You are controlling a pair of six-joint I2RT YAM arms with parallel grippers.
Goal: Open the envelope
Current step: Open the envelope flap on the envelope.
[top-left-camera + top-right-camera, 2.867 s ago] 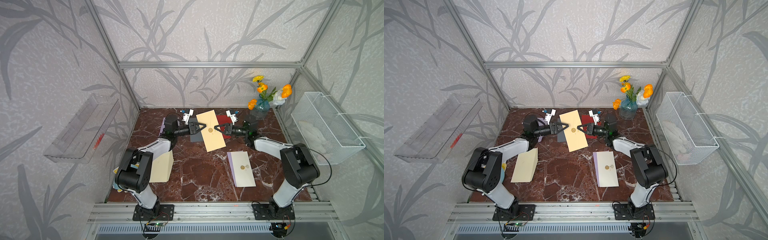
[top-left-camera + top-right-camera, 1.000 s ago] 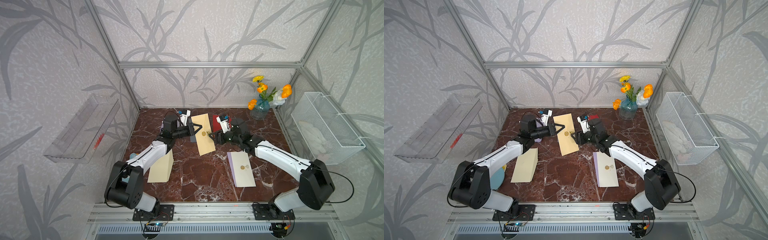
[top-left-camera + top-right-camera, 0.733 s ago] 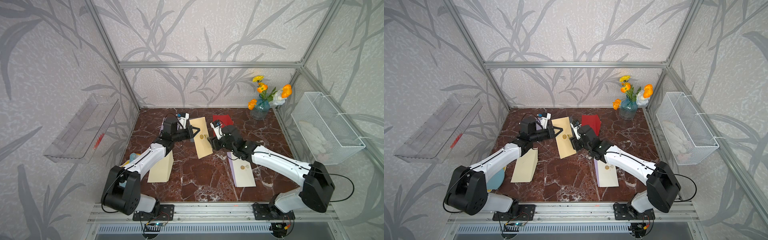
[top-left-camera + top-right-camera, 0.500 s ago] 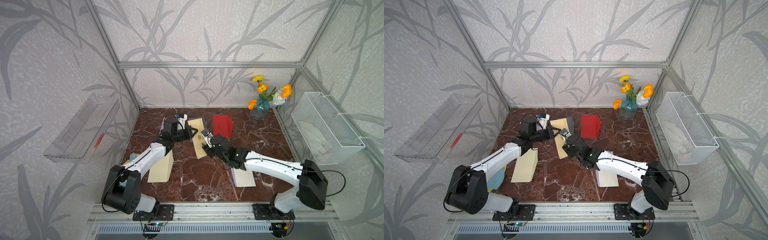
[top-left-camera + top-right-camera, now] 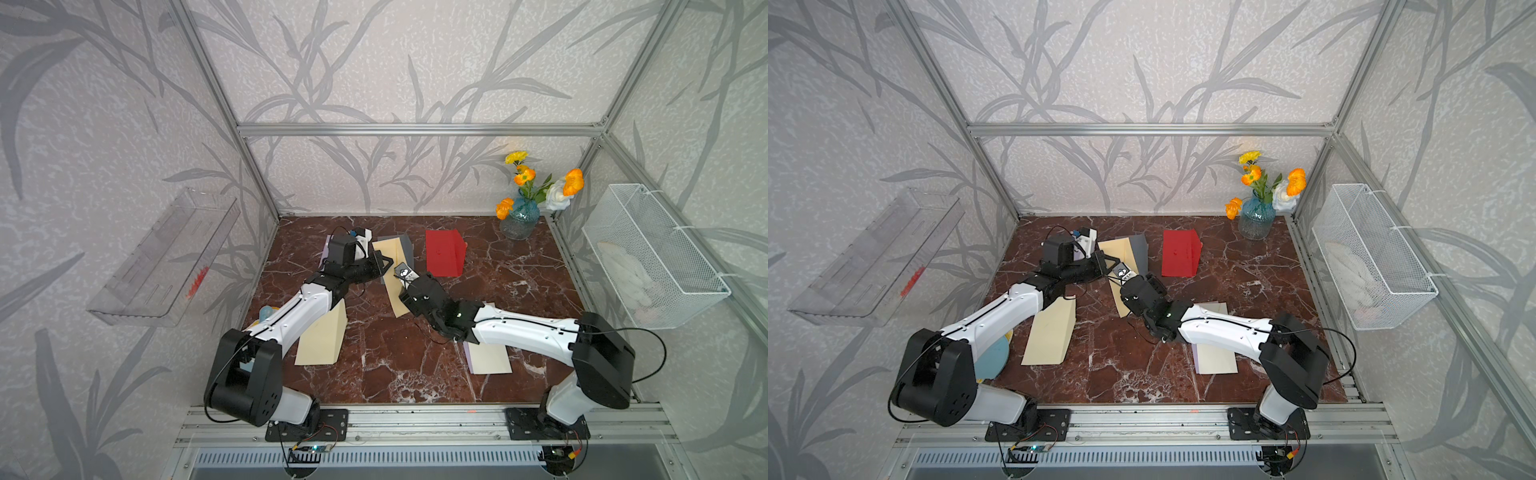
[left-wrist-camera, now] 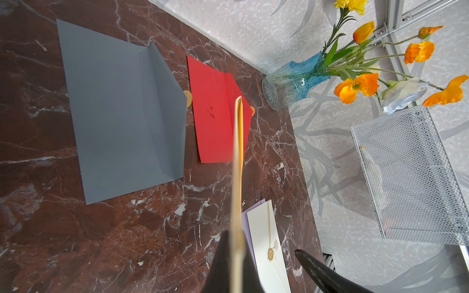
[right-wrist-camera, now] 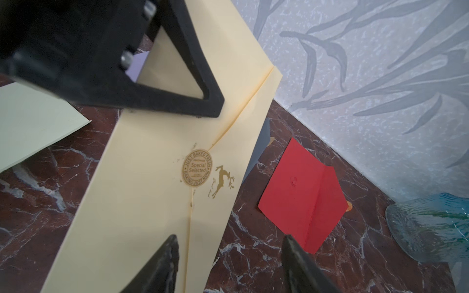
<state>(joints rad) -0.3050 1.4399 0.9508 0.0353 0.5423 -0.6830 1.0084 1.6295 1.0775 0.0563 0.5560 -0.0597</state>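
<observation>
- Cream envelope (image 7: 157, 203): I see it lifted off the surface (image 5: 374, 374) at the back left, tilted, with its printed face toward the right wrist camera. The flap lies shut under a round gold sticker (image 7: 197, 168), and a gold deer print (image 7: 223, 181) sits just beside the sticker.
- Left hand (image 5: 383, 264): clenched on one long edge of the cream envelope, which it holds up. My left wrist view shows the paper edge-on.
- Right hand (image 7: 228, 243): released, with its fingers spread wide just before the envelope's lower face and nothing held. I cannot tell whether a fingertip touches the paper.
- Red envelope (image 5: 444, 258): flat on the surface with its flap open, beyond the held one.
- Grey envelope (image 6: 121, 114): flat with its flap open, partly behind the cream envelope in both top views.
- Pale envelope (image 5: 322, 340): flat beside the left arm.
- White envelope (image 5: 488, 357): flat, partly under the right arm.
- Blue vase (image 5: 519, 218): holds orange flowers in the back right corner.
- Wire basket (image 5: 652, 257): on the right wall.
</observation>
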